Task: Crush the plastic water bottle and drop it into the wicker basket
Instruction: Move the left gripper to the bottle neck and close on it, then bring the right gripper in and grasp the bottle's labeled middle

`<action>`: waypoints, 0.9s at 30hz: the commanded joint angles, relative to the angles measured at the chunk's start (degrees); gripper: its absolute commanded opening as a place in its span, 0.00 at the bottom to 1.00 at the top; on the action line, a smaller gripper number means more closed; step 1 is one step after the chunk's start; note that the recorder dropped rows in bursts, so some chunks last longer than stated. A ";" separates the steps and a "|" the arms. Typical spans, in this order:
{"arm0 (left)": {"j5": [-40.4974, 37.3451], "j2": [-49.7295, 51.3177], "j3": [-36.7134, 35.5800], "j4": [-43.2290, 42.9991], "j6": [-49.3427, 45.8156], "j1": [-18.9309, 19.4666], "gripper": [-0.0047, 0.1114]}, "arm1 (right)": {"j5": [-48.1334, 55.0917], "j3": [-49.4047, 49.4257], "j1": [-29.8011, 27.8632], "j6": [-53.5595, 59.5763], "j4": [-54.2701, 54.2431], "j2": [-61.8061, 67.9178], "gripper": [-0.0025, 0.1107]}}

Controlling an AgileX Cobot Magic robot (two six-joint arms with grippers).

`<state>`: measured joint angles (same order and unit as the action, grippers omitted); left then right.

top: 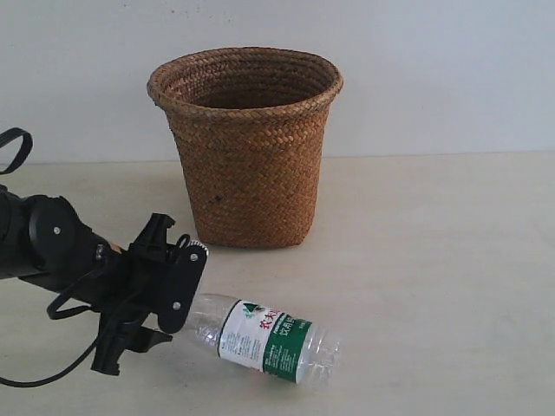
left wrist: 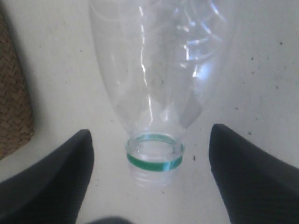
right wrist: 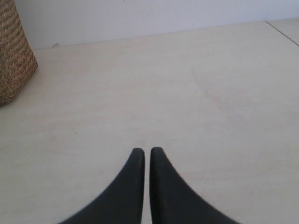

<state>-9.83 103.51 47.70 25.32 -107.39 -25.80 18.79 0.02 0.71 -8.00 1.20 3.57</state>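
Bottle [top: 260,338] – clear plastic, uncrushed, no cap, green neck ring [left wrist: 154,161]; lies on its side near the table's [top: 434,260] front edge, left of middle.

Basket [top: 247,143] – brown wicker, upright, toward the back edge, apart from the bottle.

Left gripper [left wrist: 150,133] – spread wide, one finger [left wrist: 70,182] on each side of the bottle's neck, not touching it.

Right gripper [right wrist: 147,151] – fingertips nearly together, nothing between them, over bare tabletop.

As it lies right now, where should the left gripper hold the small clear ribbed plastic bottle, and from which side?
Probably the narrow neck by the green ring, end-on from the mouth: the clear plastic bottle lies flat, mouth towards the open left gripper, fingers flanking it.
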 commanded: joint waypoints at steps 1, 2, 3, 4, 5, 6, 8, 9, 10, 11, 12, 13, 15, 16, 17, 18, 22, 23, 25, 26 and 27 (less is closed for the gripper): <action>-0.09 1.31 1.13 0.38 -0.28 -0.68 0.59 | -0.26 -0.02 -0.18 0.18 0.34 -0.27 0.03; -0.09 1.48 1.12 0.38 -0.28 -0.68 0.59 | -0.26 -0.02 -0.18 0.18 0.34 -0.27 0.03; -0.09 1.88 1.23 0.38 -0.28 -0.68 0.59 | -0.26 -0.02 -0.18 0.18 0.34 -0.27 0.03; -0.09 2.13 1.23 0.38 -0.28 -0.68 0.59 | -0.26 -0.02 -0.18 0.18 0.34 -0.27 0.03; -0.09 2.41 1.23 0.38 -0.28 -0.68 0.59 | -0.26 -0.02 -0.18 0.18 0.34 -0.27 0.03; -0.09 2.52 1.23 0.38 -0.28 -0.68 0.59 | -0.26 -0.02 -0.18 0.18 0.34 -0.27 0.03; -0.24 2.82 1.23 0.38 -0.28 -0.68 0.58 | -0.26 -0.02 -0.18 0.18 0.34 -0.27 0.03; -0.24 2.92 1.23 0.38 -0.28 -0.68 0.57 | -0.26 -0.02 -0.18 0.18 0.34 -0.27 0.03; -0.24 2.91 1.23 0.38 -0.28 -0.68 0.57 | -0.26 -0.02 -0.18 0.18 0.34 -0.27 0.03; -0.11 2.91 1.23 0.38 -0.28 -0.68 0.56 | -0.26 -0.02 -0.18 0.18 0.34 -0.27 0.03; -0.11 2.91 1.23 0.38 -0.28 -0.68 0.55 | -0.26 -0.02 -0.18 0.18 0.34 -0.27 0.03; -0.11 2.91 1.23 0.38 -0.28 -0.68 0.54 | -0.26 -0.02 -0.18 0.18 0.34 -0.27 0.03; -0.11 2.91 1.23 0.38 -0.28 -0.68 0.49 | -0.26 -0.02 -0.18 0.18 0.34 -0.27 0.03; -0.11 2.91 1.23 0.38 -0.28 -0.68 0.46 | -0.26 -0.02 -0.18 0.18 0.34 -0.27 0.03; -0.11 2.91 1.23 0.38 -0.02 -0.68 0.39 | -0.26 -0.02 -0.18 0.18 0.34 -0.27 0.03; -0.40 2.91 1.23 0.48 0.46 -0.68 0.34 | -0.26 -0.02 -0.18 0.18 0.34 -0.27 0.03; -1.60 2.91 1.23 0.76 6.69 -0.68 0.11 | -0.26 -0.02 -0.18 0.18 0.34 -0.27 0.03; -2.01 2.91 1.23 0.76 8.14 -0.68 0.08 | -0.26 -0.02 -0.18 0.18 0.34 -0.27 0.03; -3.09 2.91 1.23 1.13 11.15 -0.68 0.08 | -0.26 -0.02 -0.18 0.18 0.34 -0.27 0.03; -3.63 2.91 1.23 1.44 13.08 -0.68 0.08 | -0.26 -0.02 -0.18 0.18 0.34 -0.27 0.03; -4.44 2.91 1.23 1.44 15.13 -0.68 0.08 | -0.26 -0.02 -0.18 0.18 0.34 -0.27 0.03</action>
<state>-12.34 106.40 48.66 25.59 -97.87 -26.15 18.79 0.02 0.71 -7.89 1.20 3.57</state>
